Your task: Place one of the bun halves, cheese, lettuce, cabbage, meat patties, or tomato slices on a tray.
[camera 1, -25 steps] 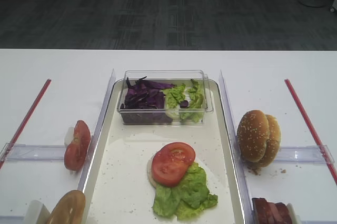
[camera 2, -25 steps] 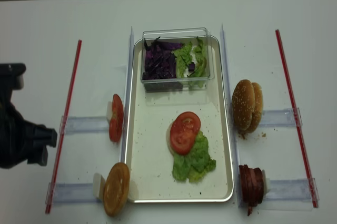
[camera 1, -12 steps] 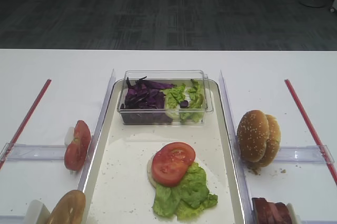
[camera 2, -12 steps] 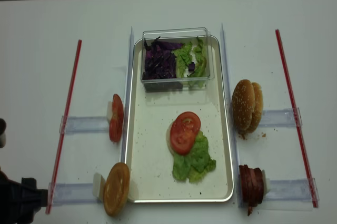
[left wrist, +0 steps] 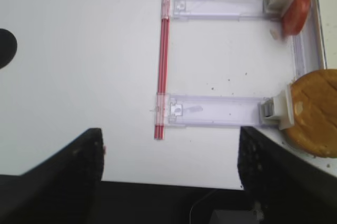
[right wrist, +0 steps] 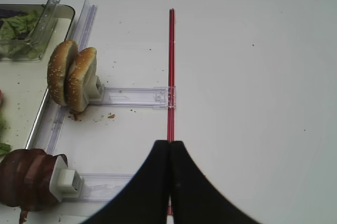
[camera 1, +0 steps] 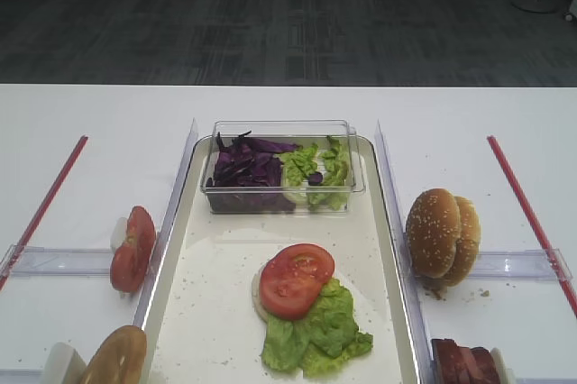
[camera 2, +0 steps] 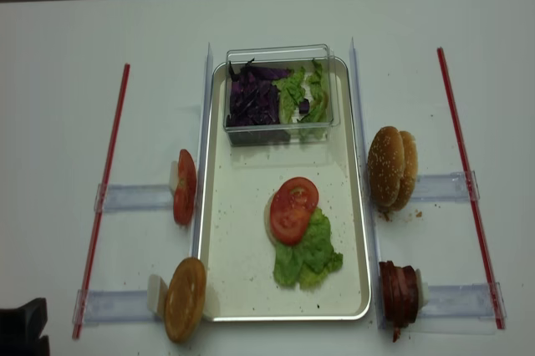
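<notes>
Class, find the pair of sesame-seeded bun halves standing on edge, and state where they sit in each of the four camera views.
Exterior high: sesame bun halves at right, outside the tray.
Exterior high (realsense): right of centre, beside the tray rim.
Right wrist: upper left.
Left wrist: not in view; only a plain bun shows.
Shared landmark: the red strip to the buns' right.

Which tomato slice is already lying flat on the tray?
The tomato slice lying flat mid-tray, overlapping the lettuce leaf. The other tomato slices stand on edge in the holder left of the tray.
</notes>
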`<action>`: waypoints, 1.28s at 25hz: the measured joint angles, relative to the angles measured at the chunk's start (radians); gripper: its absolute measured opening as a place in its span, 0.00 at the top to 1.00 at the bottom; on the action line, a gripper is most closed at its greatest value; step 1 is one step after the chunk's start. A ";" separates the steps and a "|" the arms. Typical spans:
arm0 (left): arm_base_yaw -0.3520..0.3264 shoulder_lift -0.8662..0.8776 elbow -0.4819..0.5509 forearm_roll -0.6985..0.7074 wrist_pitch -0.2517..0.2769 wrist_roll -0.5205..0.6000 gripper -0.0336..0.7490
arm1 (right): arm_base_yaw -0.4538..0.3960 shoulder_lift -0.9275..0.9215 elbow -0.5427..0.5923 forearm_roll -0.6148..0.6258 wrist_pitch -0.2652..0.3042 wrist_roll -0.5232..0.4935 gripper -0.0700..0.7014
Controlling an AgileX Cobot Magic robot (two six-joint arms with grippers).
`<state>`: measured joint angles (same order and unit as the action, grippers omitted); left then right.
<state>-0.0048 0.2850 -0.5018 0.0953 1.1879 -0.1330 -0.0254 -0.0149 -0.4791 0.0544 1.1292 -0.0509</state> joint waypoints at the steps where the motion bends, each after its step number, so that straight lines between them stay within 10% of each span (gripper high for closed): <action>1: 0.000 -0.038 0.008 -0.002 -0.002 0.002 0.33 | 0.000 0.000 0.000 0.000 0.000 0.000 0.86; 10: 0.000 -0.293 0.009 -0.024 -0.003 0.019 0.33 | 0.000 0.000 0.000 0.000 0.000 0.000 0.86; 32: 0.000 -0.302 0.012 -0.054 0.000 0.074 0.33 | 0.000 -0.002 0.000 0.000 0.000 0.000 0.86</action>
<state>-0.0048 -0.0175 -0.4901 0.0415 1.1877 -0.0589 -0.0254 -0.0167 -0.4791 0.0544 1.1292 -0.0509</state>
